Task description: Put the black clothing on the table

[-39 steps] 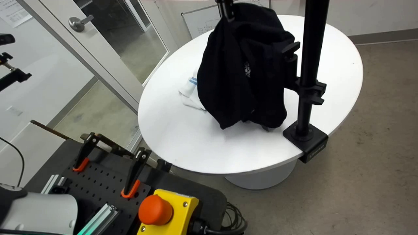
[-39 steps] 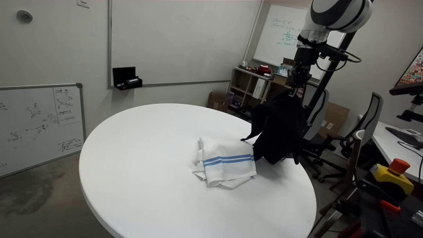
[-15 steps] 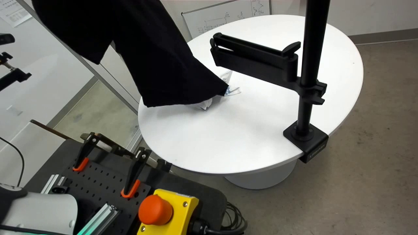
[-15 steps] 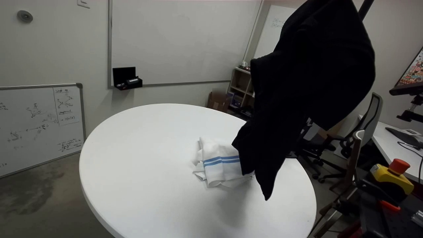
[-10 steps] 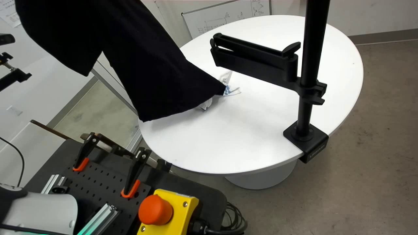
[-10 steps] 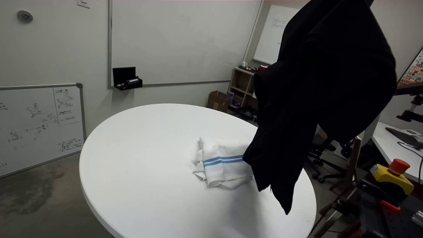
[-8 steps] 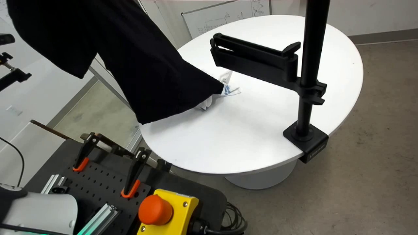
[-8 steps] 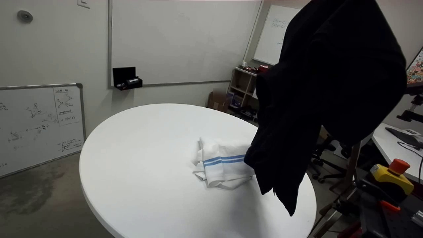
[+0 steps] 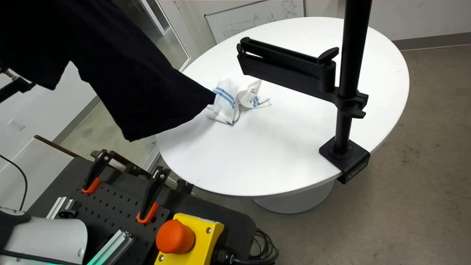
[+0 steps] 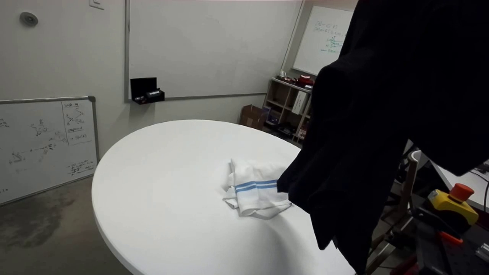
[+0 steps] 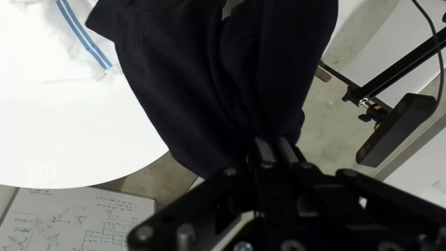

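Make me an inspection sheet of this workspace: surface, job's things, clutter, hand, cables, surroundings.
Surface: round white table, partly hidden by a black cloth garment in both exterior views.
Job's things: the garment hangs from the black two-fingered hand, partly over the table; not yet set down.
Clutter: crumpled white cloth towel with blue stripes, on the table; black upright pole, mounted at the table's rim.
Hand: closed on the garment in the wrist view.
Cables: looped black cable, apparently on the grey floor; thin black cable at the right of the wrist view.
Surroundings: yellow box with an orange-red button; grey-framed whiteboard with handwriting, behind the table in an exterior view.
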Controlling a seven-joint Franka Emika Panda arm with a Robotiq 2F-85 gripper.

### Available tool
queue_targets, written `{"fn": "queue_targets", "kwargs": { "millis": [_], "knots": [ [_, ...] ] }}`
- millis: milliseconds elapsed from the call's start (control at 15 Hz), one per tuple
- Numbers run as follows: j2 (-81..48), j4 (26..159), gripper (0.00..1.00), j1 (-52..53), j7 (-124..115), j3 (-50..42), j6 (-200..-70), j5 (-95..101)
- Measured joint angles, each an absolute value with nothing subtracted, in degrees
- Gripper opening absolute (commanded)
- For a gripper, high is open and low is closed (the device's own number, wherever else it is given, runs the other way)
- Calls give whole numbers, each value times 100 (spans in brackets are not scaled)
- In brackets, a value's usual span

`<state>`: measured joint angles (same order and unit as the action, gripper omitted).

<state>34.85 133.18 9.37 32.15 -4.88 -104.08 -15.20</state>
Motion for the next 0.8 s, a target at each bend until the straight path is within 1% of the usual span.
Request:
{"fn": "queue_targets", "kwargs": {
  "millis": [333,800],
  "knots": [
    [3597,13337,2,1130,3215,-376,-10405,-1520],
    [3611,13402,2,1094,3036,-315,-10419,-1280]
  ]
}}
